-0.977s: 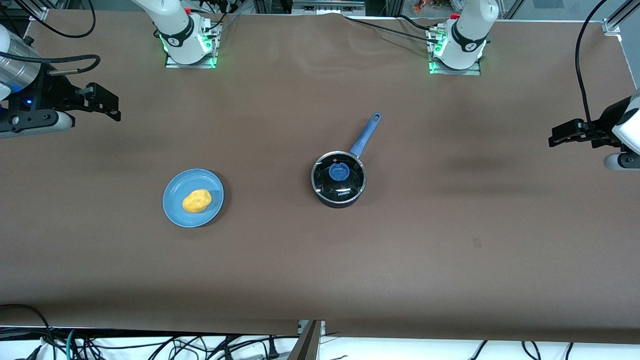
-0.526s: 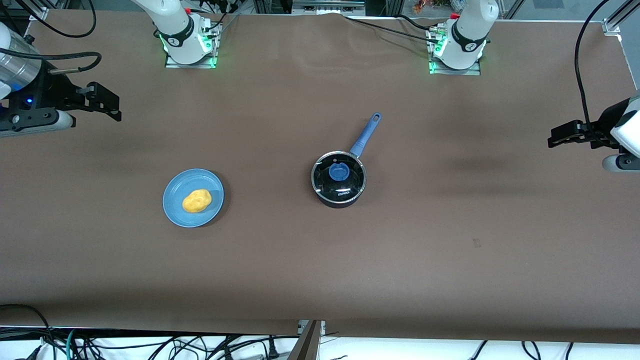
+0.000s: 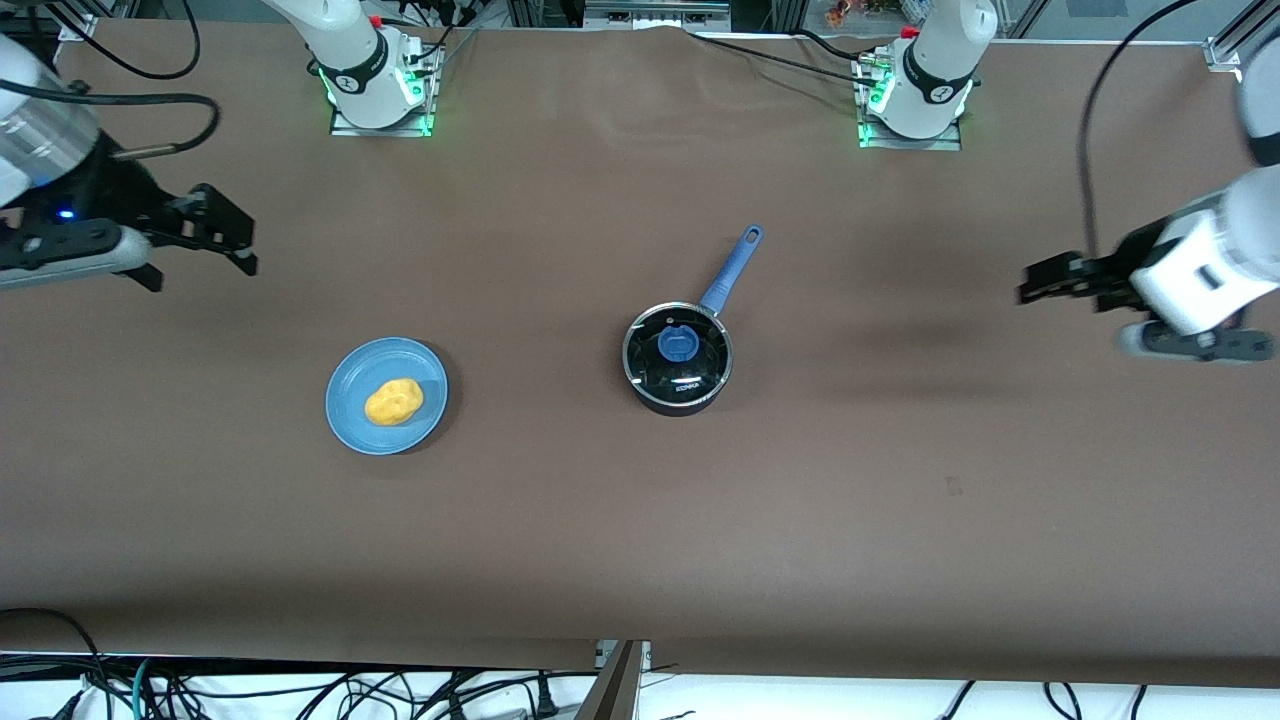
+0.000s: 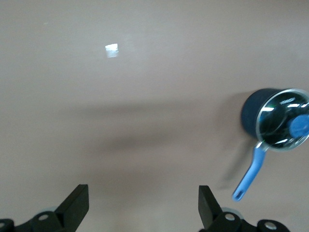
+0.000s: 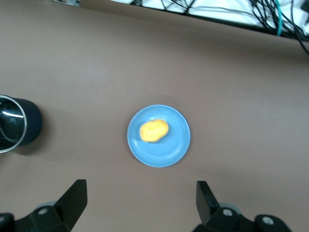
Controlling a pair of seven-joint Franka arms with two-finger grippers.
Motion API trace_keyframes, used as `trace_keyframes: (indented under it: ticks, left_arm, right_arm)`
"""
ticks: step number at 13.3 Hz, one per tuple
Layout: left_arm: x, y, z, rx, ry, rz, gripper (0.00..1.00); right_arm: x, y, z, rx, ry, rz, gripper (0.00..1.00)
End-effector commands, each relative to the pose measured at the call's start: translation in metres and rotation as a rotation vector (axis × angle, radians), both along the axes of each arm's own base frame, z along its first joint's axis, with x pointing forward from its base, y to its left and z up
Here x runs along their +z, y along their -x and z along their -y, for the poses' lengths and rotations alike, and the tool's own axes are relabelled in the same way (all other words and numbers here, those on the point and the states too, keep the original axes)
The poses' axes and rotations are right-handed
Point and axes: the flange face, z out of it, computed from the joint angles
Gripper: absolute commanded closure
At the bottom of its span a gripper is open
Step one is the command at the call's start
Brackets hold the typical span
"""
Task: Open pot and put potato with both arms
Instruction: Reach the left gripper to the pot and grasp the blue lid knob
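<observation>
The black pot [image 3: 678,372] stands mid-table with its glass lid and blue knob [image 3: 677,345] on and its blue handle [image 3: 730,270] pointing toward the bases. It also shows in the left wrist view [image 4: 276,121] and at the edge of the right wrist view [image 5: 19,123]. The yellow potato [image 3: 393,400] lies on a blue plate [image 3: 350,420]; both show in the right wrist view, potato [image 5: 154,130] on plate [image 5: 164,158]. My right gripper [image 3: 238,238] is open and empty over bare table at the right arm's end. My left gripper [image 3: 1032,282] is open and empty over bare table at the left arm's end.
The brown table cover [image 3: 640,520] is bare around the pot and plate. The arm bases [image 3: 378,90] stand lit green along the edge farthest from the front camera. Cables hang off the edge nearest to it.
Both grippers have moved in from the table's ends toward the middle, the left one more. Both stay open. Pot, lid, plate and potato have not moved.
</observation>
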Motion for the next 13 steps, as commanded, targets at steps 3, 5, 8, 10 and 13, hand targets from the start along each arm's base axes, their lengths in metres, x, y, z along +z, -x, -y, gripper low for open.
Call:
trace_keyframes:
  ticks: [3,5,8,10,13]
  left_arm:
    - [-0.046,-0.003,0.135,0.166,0.022,0.018,0.00]
    - [-0.072,-0.004,0.183,0.190,0.029,0.038,0.00]
    - [-0.125,0.013,0.274,0.178,-0.063,0.101,0.00]
    - [-0.154,0.030,0.310,0.189,-0.134,0.102,0.00]
    - [-0.182,0.047,0.352,0.191,-0.118,0.101,0.00]
  right_arm:
    - [0.005,0.004,-0.016,0.035,0.000,0.010,0.00]
    - [0.003,0.004,-0.012,0.029,0.000,0.004,0.00]
    - [0.003,0.005,-0.011,0.028,0.000,-0.002,0.01]
    - [0.001,0.004,-0.004,0.017,0.003,-0.013,0.00]
    - [0.001,0.003,0.000,0.010,0.005,-0.012,0.00]
